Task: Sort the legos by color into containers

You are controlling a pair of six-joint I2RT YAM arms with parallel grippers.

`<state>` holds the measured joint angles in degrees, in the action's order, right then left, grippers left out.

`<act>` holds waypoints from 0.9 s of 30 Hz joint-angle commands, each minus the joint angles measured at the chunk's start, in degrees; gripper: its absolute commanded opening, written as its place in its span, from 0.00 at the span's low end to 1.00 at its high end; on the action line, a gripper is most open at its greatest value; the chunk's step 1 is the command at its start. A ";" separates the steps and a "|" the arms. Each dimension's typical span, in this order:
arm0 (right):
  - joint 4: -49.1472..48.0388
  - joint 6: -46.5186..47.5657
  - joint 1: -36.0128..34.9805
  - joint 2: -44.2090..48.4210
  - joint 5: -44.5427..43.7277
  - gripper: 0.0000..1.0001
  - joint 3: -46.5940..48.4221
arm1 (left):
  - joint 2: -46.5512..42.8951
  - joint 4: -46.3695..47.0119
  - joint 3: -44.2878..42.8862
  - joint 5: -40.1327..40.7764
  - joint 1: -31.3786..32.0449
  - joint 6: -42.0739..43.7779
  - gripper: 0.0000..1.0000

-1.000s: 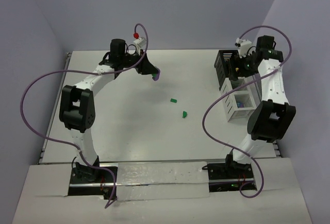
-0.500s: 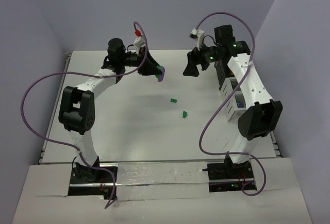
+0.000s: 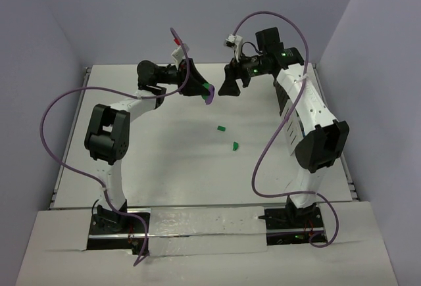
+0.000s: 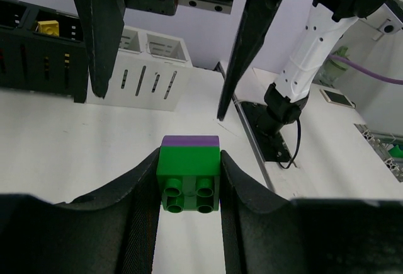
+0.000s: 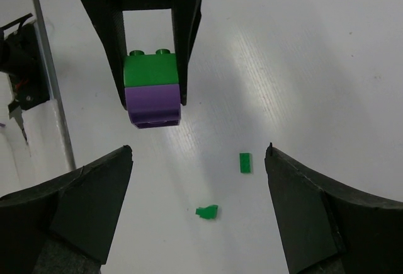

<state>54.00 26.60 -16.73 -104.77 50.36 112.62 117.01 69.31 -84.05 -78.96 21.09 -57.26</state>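
My left gripper [image 4: 189, 164] is shut on a stack of two legos [image 4: 189, 176], a green one with a purple one on its far end, held above the back of the table [image 3: 131, 154]. My right gripper [image 3: 227, 89] faces it a short way off, open, with nothing between its fingers. From the right wrist the stack [image 5: 151, 88] hangs just beyond my open right gripper [image 5: 199, 151]. Two small green legos [image 5: 244, 162] [image 5: 208, 211] lie on the table below. The containers [image 4: 154, 66] show behind, white compartments and a black section [image 4: 38, 60] holding a yellow lego [image 4: 47, 28].
In the top view the right arm [image 3: 309, 115] covers most of the rack at the right edge. The two green pieces [image 3: 222, 128] [image 3: 234, 145] lie near the table's middle. A purple cable [image 3: 66, 102] loops over the left side.
My right arm has swung from over the containers to the back middle, its open gripper now facing the left one. My left gripper has shifted slightly right, still holding the stack.
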 commanded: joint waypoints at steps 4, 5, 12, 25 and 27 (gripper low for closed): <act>-0.45 1.76 -2.20 0.42 1.93 0.93 1.25 | -0.73 4.41 -2.79 -0.26 0.62 -1.21 0.03; -0.60 1.79 -2.43 0.57 2.06 0.93 1.02 | -0.73 4.37 -2.79 -0.17 0.62 -1.24 0.03; -0.65 1.59 -3.80 0.13 3.59 0.94 0.17 | -0.88 5.97 -2.87 0.01 0.62 -2.34 0.03; -1.94 0.83 -5.69 -1.90 4.37 0.85 1.20 | -2.29 7.80 -1.55 0.51 0.77 -3.64 0.03; -2.41 0.53 -6.11 -1.99 4.34 0.77 1.29 | -2.37 7.80 -1.55 0.53 0.79 -3.67 0.03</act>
<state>53.90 27.79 -21.68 -106.38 53.26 112.55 117.01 73.60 -84.36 -78.91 21.34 -60.90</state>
